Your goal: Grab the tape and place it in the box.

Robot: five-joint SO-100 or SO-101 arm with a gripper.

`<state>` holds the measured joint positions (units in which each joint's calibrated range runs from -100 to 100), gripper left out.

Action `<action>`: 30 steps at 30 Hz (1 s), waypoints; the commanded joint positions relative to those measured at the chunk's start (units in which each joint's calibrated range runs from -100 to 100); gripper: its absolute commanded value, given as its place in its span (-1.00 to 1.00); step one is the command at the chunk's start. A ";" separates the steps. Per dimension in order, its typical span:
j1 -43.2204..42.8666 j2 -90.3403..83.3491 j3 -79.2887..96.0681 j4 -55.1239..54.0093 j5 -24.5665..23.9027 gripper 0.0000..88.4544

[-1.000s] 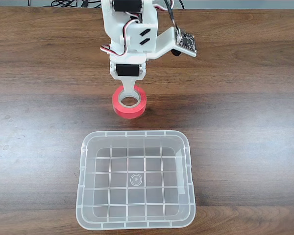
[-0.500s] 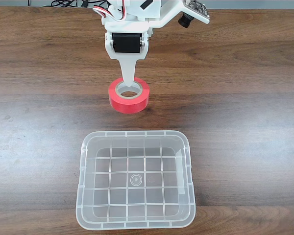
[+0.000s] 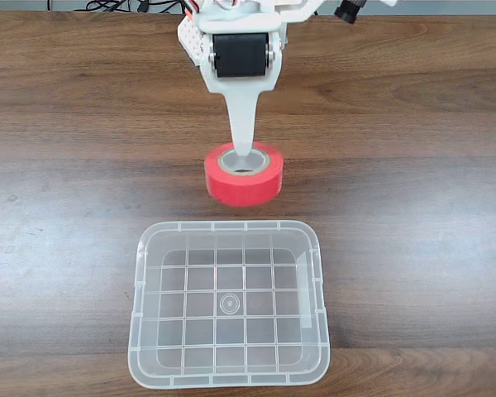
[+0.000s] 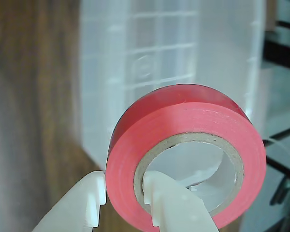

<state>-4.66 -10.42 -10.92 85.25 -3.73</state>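
claw (image 4: 123, 205) is pinching the wall of the red tape (image 3: 243, 174), one finger inside the ring | tape is probably hanging above the counter (image 3: 413, 165) | box (image 3: 230, 382) is sitting at 6 o'clock from the tape

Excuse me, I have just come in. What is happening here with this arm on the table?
The arm's gripper holds a red roll of tape. In the wrist view one finger sits inside the cardboard core and the other outside the red wall, pinching it. In the fixed view the tape hangs just beyond the far rim of the clear plastic box, not yet over it. The box is empty on the wooden table.
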 commanded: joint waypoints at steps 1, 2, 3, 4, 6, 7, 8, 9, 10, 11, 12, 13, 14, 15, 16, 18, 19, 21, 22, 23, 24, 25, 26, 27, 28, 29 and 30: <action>-0.17 9.62 -14.97 -3.32 -0.59 -0.96; -0.17 12.19 -17.07 -3.58 -0.59 -0.96; -0.10 15.17 -19.43 -4.09 -0.59 -0.96; -0.02 17.82 -21.54 -4.60 -0.59 -0.96; 0.12 23.62 -25.65 -5.72 -0.59 -0.96; 0.27 26.51 -27.93 -6.06 -0.59 -0.96; 0.34 29.09 -29.95 -6.06 -0.59 -0.96; 0.34 31.50 -32.22 -6.14 -0.59 -0.96; 0.42 34.16 -34.85 -6.14 -0.59 -0.96; 0.49 36.33 -37.04 -6.14 -0.59 -0.96; 0.49 38.66 -39.41 -6.14 -0.59 -0.96; 0.49 40.51 -41.16 -6.14 -0.59 -0.96; 0.56 42.52 -42.82 -6.14 -0.59 -0.96; 0.56 44.05 -44.14 -6.06 -0.59 -0.96; 0.56 45.42 -45.10 -6.06 -0.59 -0.96; 0.56 47.51 -46.68 -5.97 -0.59 -0.96; 0.56 47.99 -47.03 -5.89 -0.59 -0.96; 0.56 48.31 -47.12 -5.63 -0.59 -0.96; 0.56 48.31 -47.12 -5.55 -0.59 -0.96; 0.56 48.31 -47.12 -5.46 -0.59 -0.96; 0.63 48.31 -47.12 -5.37 -0.59 -0.96; 0.63 48.31 -47.12 -5.37 -0.59 -0.96; 0.63 48.31 -47.12 -5.29 -0.59 -0.96; 0.63 48.31 -47.12 -5.29 -0.59 -0.96; 0.63 48.31 -47.12 -5.29 -0.59 -0.96; 0.63 48.31 -47.12 -5.20 -0.59 -0.96; 0.63 48.31 -47.12 -5.20 -0.59 -0.96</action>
<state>-4.66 40.90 -52.44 80.76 -3.89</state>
